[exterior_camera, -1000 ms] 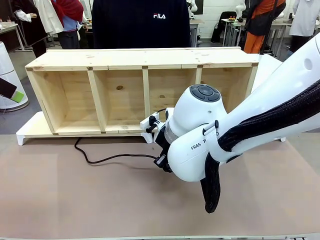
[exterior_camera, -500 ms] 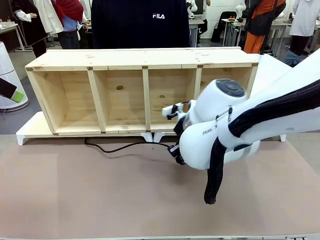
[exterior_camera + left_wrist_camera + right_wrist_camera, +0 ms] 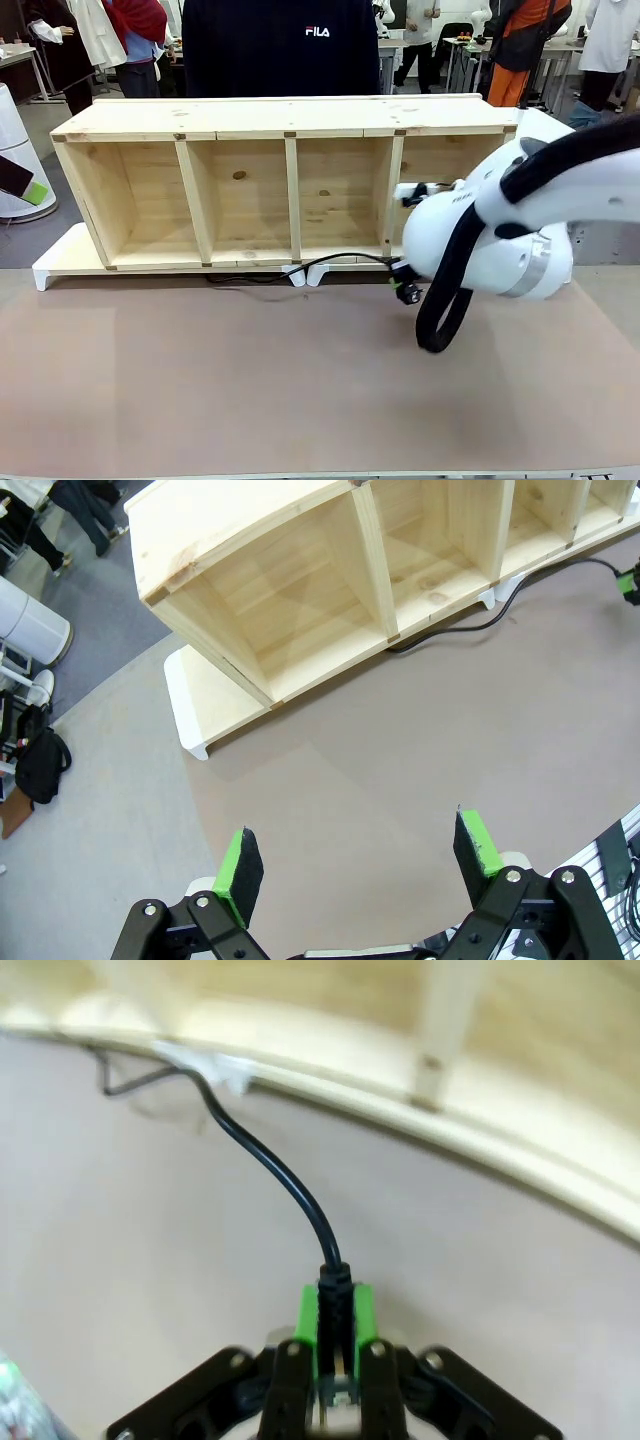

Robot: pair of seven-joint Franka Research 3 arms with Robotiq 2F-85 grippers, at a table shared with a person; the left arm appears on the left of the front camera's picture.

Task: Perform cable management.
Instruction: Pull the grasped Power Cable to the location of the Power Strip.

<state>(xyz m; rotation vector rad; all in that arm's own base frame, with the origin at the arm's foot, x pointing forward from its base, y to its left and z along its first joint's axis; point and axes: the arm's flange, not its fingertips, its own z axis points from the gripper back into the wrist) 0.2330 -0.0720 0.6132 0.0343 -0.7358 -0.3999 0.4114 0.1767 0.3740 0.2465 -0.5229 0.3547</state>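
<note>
Our right gripper (image 3: 335, 1305), clamped on the end of the cable (image 3: 340, 260), has swept rightward, so the cable now runs drawn out along the foot of the shelf (image 3: 290, 115) rather than looping over the table (image 3: 250, 390). Our left gripper (image 3: 355, 865) hangs open above the table; the shelf's 4 compartments look empty, the rightmost partly hidden.

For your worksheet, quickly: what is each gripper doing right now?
Left gripper: open, holding nothing.
Right gripper: shut on the cable.
</note>
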